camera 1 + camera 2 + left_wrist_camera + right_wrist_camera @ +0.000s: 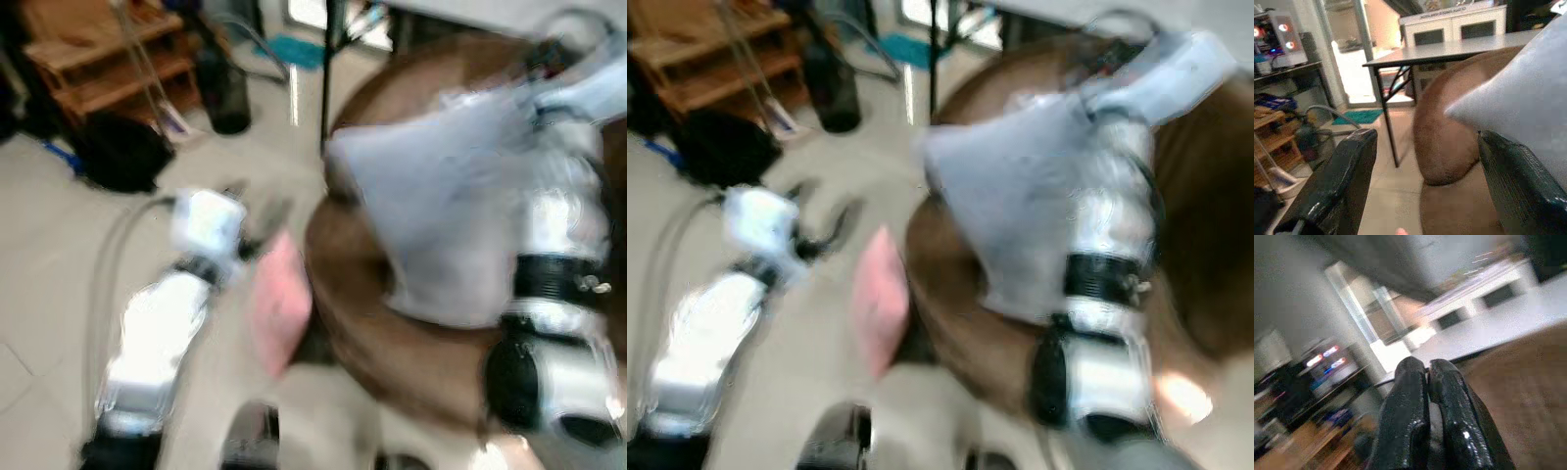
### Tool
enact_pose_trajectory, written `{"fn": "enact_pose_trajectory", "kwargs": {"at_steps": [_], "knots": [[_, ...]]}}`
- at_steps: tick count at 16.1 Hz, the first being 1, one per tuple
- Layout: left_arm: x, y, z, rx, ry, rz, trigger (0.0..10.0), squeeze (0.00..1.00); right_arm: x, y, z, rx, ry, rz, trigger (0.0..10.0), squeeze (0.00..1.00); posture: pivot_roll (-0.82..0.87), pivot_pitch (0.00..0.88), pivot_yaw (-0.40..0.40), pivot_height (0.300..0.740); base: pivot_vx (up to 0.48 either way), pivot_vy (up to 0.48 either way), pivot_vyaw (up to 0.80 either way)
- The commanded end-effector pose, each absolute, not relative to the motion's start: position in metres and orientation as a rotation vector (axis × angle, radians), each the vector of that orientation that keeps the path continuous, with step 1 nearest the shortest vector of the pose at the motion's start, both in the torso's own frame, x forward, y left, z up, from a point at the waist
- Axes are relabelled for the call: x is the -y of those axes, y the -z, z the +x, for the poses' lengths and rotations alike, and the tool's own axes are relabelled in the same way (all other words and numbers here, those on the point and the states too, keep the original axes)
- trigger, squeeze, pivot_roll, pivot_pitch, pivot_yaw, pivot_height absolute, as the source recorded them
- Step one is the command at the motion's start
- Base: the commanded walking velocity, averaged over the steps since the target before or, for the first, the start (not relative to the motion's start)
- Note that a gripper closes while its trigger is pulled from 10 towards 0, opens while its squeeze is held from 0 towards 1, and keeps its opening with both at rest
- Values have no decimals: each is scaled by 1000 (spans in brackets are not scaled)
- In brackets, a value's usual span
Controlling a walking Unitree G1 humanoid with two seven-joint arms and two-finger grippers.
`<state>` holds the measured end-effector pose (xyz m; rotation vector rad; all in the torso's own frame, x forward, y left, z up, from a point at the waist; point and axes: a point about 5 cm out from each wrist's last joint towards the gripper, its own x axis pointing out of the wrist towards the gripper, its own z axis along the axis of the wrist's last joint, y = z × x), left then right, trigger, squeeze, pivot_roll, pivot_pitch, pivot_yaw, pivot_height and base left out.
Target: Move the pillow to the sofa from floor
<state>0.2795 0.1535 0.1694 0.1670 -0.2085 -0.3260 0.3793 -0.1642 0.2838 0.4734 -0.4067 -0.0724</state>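
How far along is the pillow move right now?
Mostly done: the grey pillow is off the floor and over the brown sofa, the right gripper shut on its fabric. The left gripper is open beside it. Left: release. A pink pillow leans against the sofa.

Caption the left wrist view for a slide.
Open left gripper faces the brown sofa, a grey pillow held over it by the right gripper, grey table behind.
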Motion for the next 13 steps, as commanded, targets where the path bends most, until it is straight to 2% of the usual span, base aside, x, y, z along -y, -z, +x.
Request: {"fn": "enact_pose_trajectory", "kwargs": {"at_steps": [1, 4, 7, 8, 13], "knots": [[-138, -170, 279, 214, 380, 149, 10000, 0, 196, -294, 373, 483, 170, 439, 10000, 0, 7, 24, -5, 740, 259, 0, 0], [-137, -168, 280, 205, 392, 152, 10000, 0, 202, -283, 370, 462, 206, 451, 10000, 0, 6, 26, 0, 740, 264, 0, 0], [-137, -168, 280, 201, 400, 153, 10000, 0, 205, -280, 369, 460, 219, 459, 10000, 0, 7, 25, 4, 740, 264, 0, -800], [-137, -168, 281, 200, 401, 154, 10000, 0, 206, -279, 368, 459, 220, 455, 10000, 0, 7, 25, 4, 740, 244, 0, 0], [-135, -162, 279, 172, 422, 154, 10000, 0, 205, -278, 368, 456, 223, 436, 10000, 0, 9, 27, 3, 740, 0, 0, 0]]}}
